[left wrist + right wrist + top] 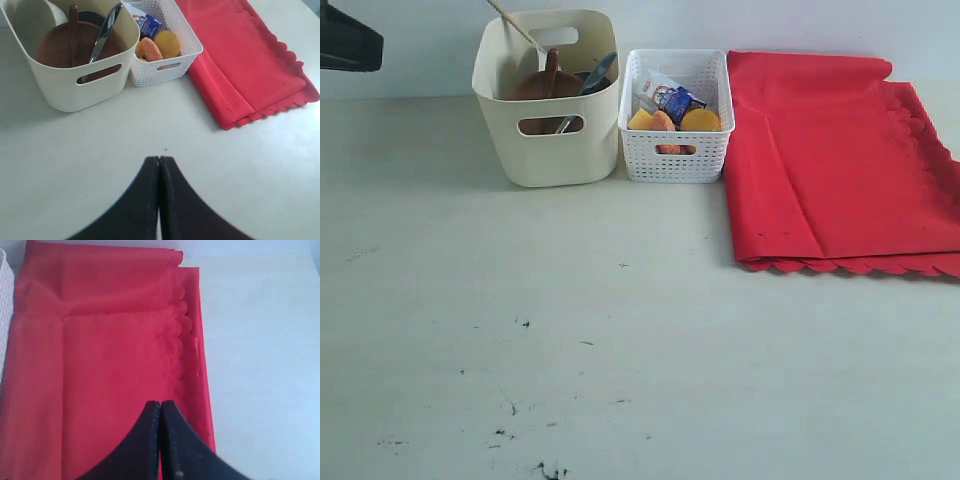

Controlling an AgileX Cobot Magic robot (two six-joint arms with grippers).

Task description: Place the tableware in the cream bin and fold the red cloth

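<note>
Worktop: you have a pale, off-white worktop (620,350), matt and flat, with small dark scuffs and specks (520,420) scattered over its near part.
Room: behind the worktop you see only a plain light wall (800,25); a dark shape (348,40) juts in at the upper left corner of the exterior view, and you cannot tell what it is.
Cream bin: the cream bin (555,150) stands upright at the back of the worktop, against the wall.
Tableware: inside the bin you can see the brown plate (55,47), the dark wooden spoon (73,30) and the metal knife (102,37) leaning up; a pale chopstick (515,25) pokes out above the rim.
Basket: a white lattice basket (675,155) sits just beside the bin, holding food and a blue-and-white carton (672,100).
Red cloth: the red cloth (830,170) lies folded flat on the other side of the basket, its scalloped edges stacked along the near side.
Left gripper: your left gripper (159,161) is closed and empty, above bare worktop.
Right gripper: your right gripper (160,404) is closed and empty, over the red cloth.
</note>
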